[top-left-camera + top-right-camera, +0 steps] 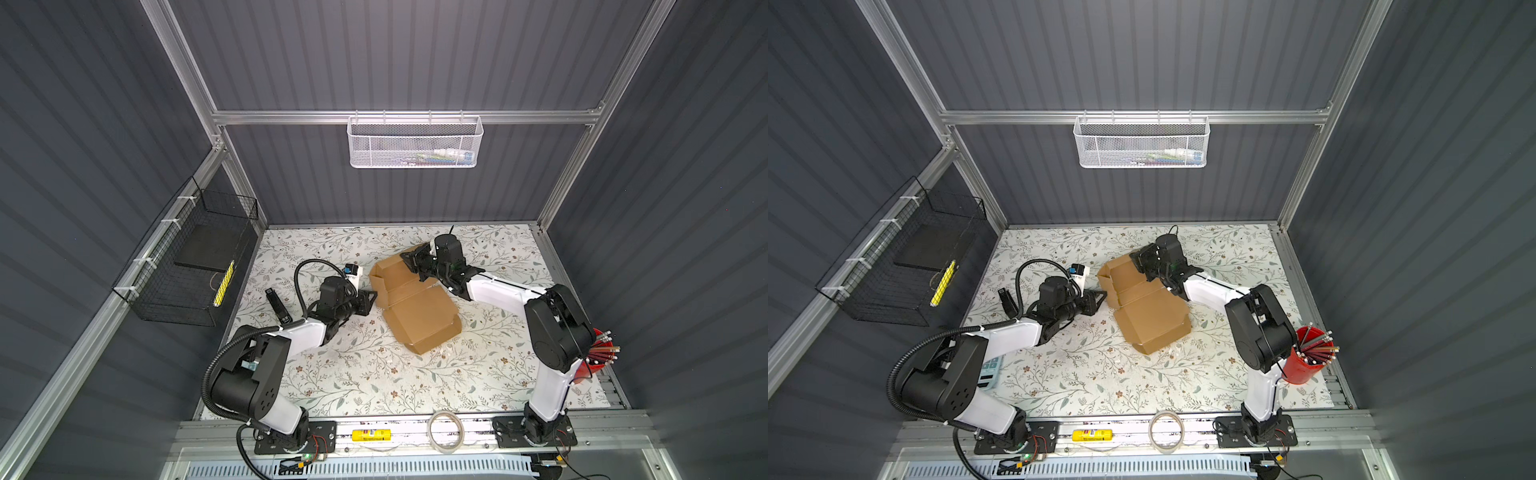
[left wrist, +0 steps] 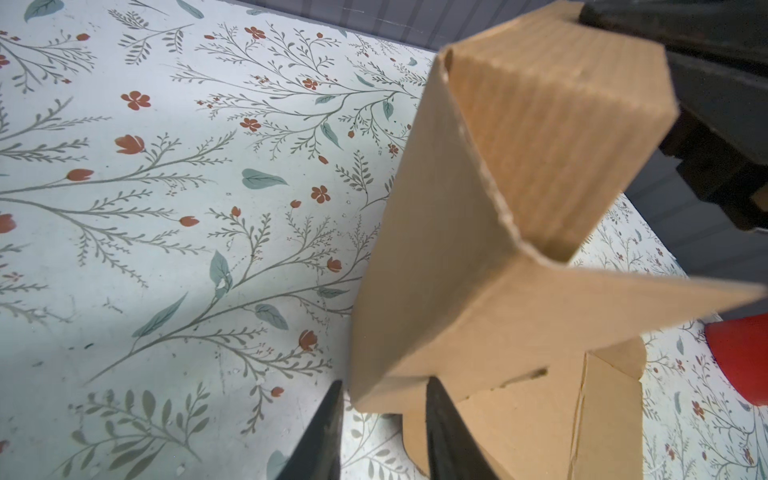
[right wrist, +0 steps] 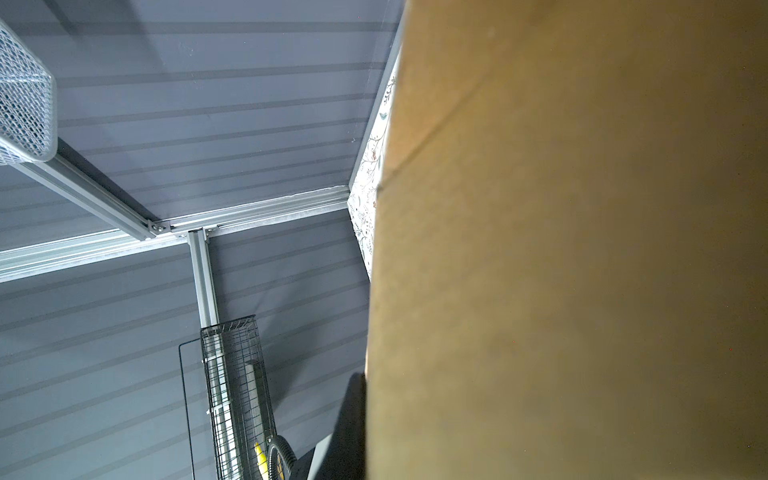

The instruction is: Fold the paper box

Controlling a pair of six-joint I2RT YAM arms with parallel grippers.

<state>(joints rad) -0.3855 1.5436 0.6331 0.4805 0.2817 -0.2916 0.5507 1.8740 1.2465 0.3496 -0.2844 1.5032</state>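
The paper box (image 1: 415, 309) (image 1: 1152, 318) is being shown in both top views as a plain brown corrugated cardboard piece, partly folded. It is being supported near the middle of the table (image 1: 332, 374), with its long axis running from 11 o'clock to 5 o'clock. The 5 o'clock half is being presented as a broad panel with narrow edges turned down at its near side. The 11 o'clock half is being shown open, with low side walls standing and a flap raised at the far end. In the left wrist view, a standing wall, a ribbed flap and a small slit of the paper box (image 2: 478, 270) are being shown. In the right wrist view, most of the frame is being filled by the blurred brown surface of the paper box (image 3: 582, 249).
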